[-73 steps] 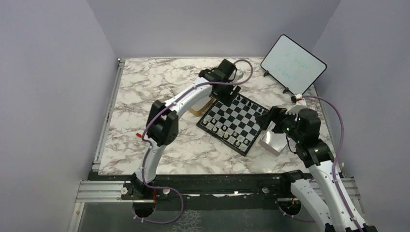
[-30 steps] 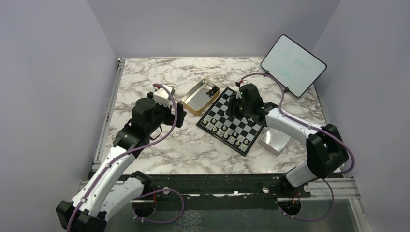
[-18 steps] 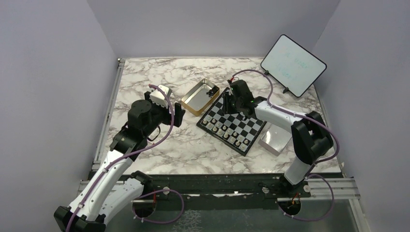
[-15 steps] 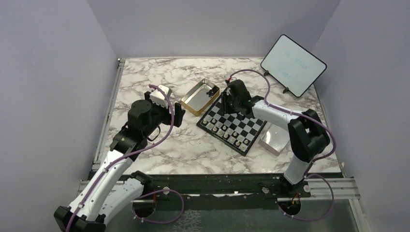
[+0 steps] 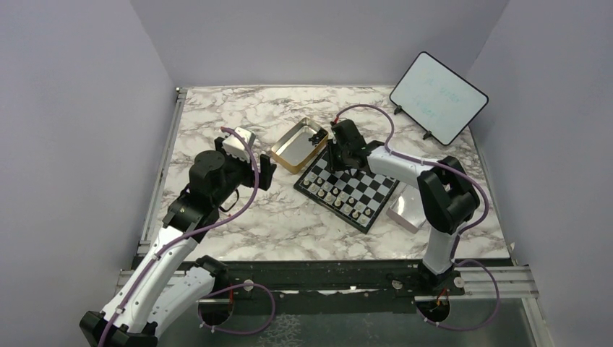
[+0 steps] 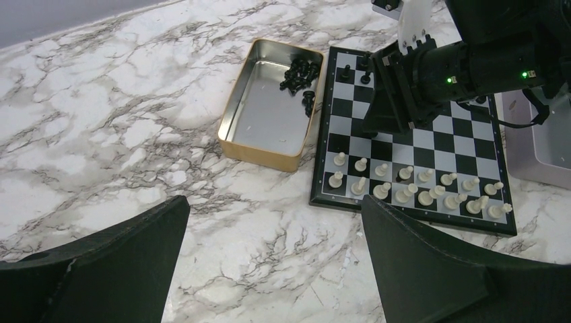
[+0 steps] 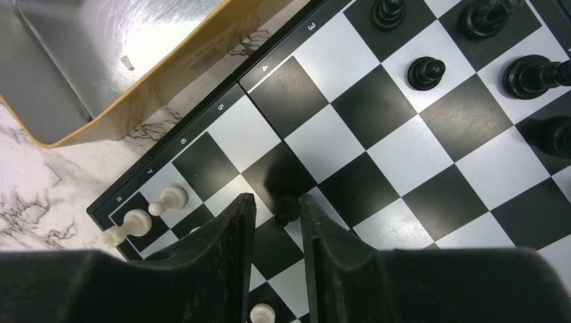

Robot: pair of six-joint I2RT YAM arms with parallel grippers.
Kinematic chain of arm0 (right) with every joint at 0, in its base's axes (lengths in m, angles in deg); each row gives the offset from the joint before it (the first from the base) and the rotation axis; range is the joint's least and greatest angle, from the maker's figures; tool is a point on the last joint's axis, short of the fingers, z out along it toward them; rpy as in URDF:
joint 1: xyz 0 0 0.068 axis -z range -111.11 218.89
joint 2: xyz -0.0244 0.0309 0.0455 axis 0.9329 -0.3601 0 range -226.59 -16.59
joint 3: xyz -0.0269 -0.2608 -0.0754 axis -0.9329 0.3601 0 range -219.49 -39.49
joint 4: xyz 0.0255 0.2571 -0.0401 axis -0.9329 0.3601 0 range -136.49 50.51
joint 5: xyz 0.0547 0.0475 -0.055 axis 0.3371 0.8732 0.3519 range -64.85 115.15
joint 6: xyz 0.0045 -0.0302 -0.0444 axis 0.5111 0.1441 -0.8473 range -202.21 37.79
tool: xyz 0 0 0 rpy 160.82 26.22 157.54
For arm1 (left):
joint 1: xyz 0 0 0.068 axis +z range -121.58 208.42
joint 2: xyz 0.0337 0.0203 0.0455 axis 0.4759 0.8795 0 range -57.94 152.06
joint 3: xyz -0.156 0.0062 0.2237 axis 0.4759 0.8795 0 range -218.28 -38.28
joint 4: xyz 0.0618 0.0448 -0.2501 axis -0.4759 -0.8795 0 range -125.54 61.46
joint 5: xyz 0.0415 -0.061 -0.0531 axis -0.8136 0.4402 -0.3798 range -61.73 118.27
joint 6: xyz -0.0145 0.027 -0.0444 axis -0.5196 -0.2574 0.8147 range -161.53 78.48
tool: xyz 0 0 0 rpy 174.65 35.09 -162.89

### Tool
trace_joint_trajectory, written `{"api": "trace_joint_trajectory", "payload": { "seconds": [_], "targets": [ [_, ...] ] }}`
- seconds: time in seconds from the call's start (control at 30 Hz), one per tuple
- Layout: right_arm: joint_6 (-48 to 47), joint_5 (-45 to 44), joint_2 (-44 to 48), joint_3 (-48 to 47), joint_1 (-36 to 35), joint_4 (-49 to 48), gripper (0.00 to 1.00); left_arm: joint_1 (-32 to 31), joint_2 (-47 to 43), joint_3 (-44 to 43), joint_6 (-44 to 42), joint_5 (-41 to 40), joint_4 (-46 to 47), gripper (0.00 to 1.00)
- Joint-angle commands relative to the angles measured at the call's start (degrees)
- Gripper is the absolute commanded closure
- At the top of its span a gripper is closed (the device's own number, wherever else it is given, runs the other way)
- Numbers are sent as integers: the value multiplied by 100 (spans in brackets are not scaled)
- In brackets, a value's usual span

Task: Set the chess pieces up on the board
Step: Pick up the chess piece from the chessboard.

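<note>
The board (image 5: 302,186) lies diagonally at mid-table. Pale chess pieces (image 5: 340,202) fill its near rows. A few black pieces (image 7: 426,73) stand on its far squares. My right gripper (image 5: 334,155) hangs over the board's far-left part beside the tin. Its jaws stand narrowly apart (image 7: 277,208). A small black piece (image 7: 286,210) sits at the tips, against the right finger, with a gap to the left one. My left gripper (image 5: 266,170) hovers wide open (image 6: 275,262) over bare marble left of the board (image 6: 320,134), holding nothing.
A gold tin (image 5: 298,144) touches the board's far-left edge and holds several black pieces (image 6: 299,70). A silver lid (image 5: 408,211) lies right of the board. A white tablet (image 5: 438,97) stands at the back right.
The right arm has swung from the right of the board to its far-left part, and its jaws have narrowed. The left arm drew back from the tin and now holds still.
</note>
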Motion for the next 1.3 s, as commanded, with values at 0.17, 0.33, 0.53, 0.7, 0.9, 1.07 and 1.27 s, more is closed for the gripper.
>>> {"api": "trace_joint_trajectory", "payload": {
  "seconds": [0.17, 0.33, 0.53, 0.7, 0.9, 1.07, 1.27],
  "targets": [
    [-101, -420, -185, -261, -120, 397, 70, -28, -112, 31, -65, -132, 56, 1],
    [-154, -458, -187, -259, -122, 397, 77, -28, -101, 32, -66, -128, 48, 1],
    [-181, -596, -56, -216, -121, 429, 87, -28, -115, 38, -66, -260, 47, 1],
    [-185, -875, 159, -72, -121, 442, 91, -28, -102, 40, -66, -259, 47, 1],
    [-260, -1368, 455, 71, -80, 625, 93, -28, -99, 37, -66, -251, 48, 1],
    [-261, -1408, 738, 229, 205, 671, 93, -29, -103, 38, -66, -251, 47, 1],
    [-227, -1352, 1010, 458, 684, 778, 93, -37, -93, 46, -66, -257, 49, 1]
  ]
}}
